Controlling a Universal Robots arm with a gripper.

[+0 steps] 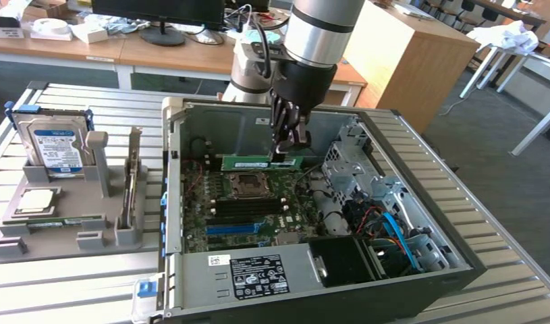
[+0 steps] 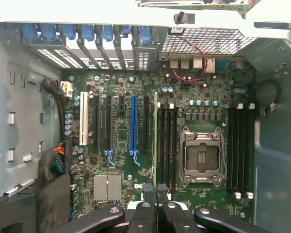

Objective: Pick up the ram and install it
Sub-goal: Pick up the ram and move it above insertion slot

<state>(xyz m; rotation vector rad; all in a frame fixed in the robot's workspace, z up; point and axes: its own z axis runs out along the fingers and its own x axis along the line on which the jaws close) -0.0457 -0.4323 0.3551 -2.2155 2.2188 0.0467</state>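
Nearest in the exterior view: slatted metal table (image 1: 77, 297) carrying an open PC case (image 1: 419, 297), side panel off. I'm seeing the silver PSU (image 1: 256, 273) w/ its label at the near end of the case.

Towards the exterior view's left, a grey holder (image 1: 59, 244) is sitting on the table. It's carrying a second green memory stick (image 1: 54, 221) lying flat, a square silver CPU (image 1: 36, 200) behind it, and a hard drive (image 1: 52, 145) standing upright at the back.

Farther in, the motherboard (image 1: 216, 233) is lying on the case floor, w/ black memory slots (image 1: 248, 206) and then the CPU socket (image 1: 248, 181), which is showing an open metal frame.

The arm is reaching down into the case. The hand (image 1: 288, 156) is pinching the ram (image 1: 256, 163) by its top edge, fingers closed tight on it. The ram is hanging level, long edge down, over the far part of the board near the socket.

In the wrist view I'm looking straight down past the hand (image 2: 156, 191). The ram (image 2: 155, 136) is showing edge-on as a thin line, running parallel to the slot bank (image 2: 168, 145) beside the socket (image 2: 202, 158), along the bank's outer edge away from the socket. It's not touching a slot. Blue slot (image 2: 133, 124) is lying just beyond it.

Farthest in the exterior view: wooden desks (image 1: 175, 57) w/ a monitor base (image 1: 162, 34).
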